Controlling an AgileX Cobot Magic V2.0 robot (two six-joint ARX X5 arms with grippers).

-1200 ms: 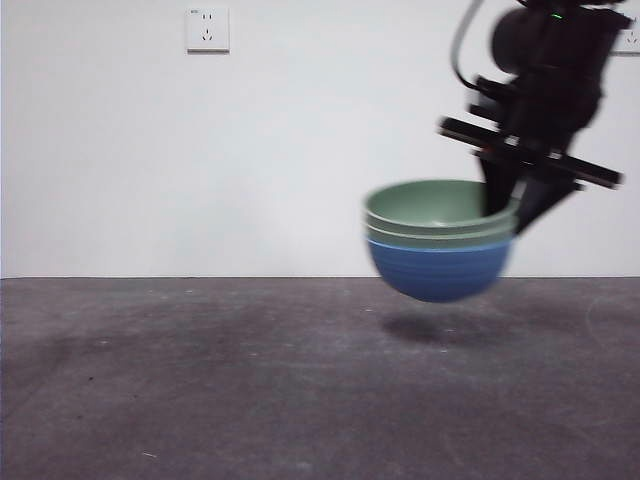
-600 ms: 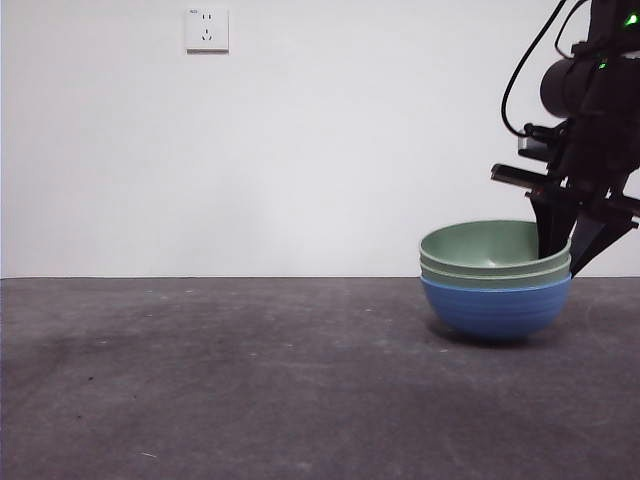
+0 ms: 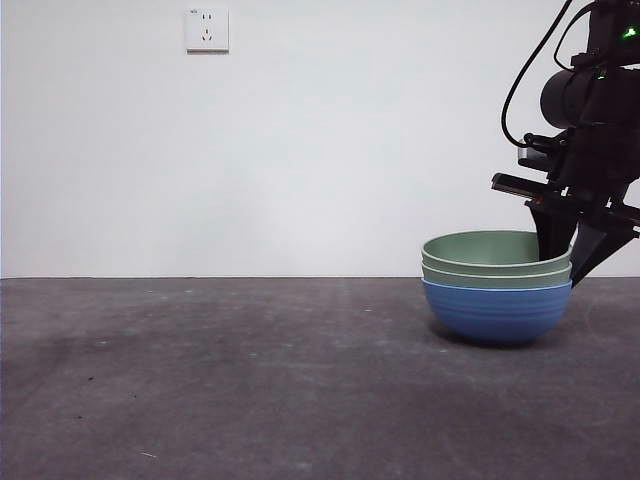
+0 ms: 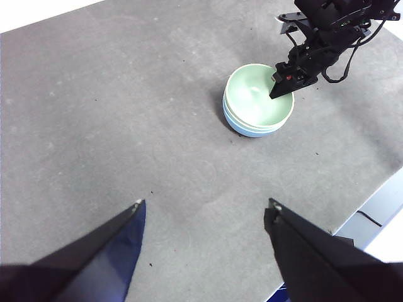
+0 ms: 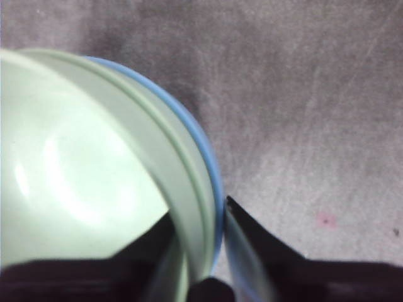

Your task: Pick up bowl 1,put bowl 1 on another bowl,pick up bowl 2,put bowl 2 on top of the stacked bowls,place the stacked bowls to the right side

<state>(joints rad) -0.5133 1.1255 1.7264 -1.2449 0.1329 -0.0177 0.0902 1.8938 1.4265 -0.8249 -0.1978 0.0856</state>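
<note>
Right gripper (image 3: pixel 562 262) is clamped on the rim of the stack (image 3: pixel 497 285): one jaw inside the top green bowl, one outside against the wall. The right wrist view shows both jaws tight on the nested rims, no visible gap. Grip not let go yet.

Stack order, top down: two pale green bowls (image 4: pixel 258 100) nested in the blue bowl (image 3: pixel 496 312). Rims sit level and even, no tilt.

The blue bowl's base is on the table (image 3: pixel 250 380), with a shadow tight under it and no gap showing. Stack sits far to the right in the front view, just under the arm.

Left gripper (image 4: pixel 204 211) is spread wide, holds nothing, parked high and well apart from the stack. Idle.

Progress, my read:
- both green bowls stacked on blue: done
- stack carried to the right side and set down: looks done
- left: open the right jaws and lift clear

Risk: the inner jaw could drag the top bowl on the way out, so retreat straight up.
</note>
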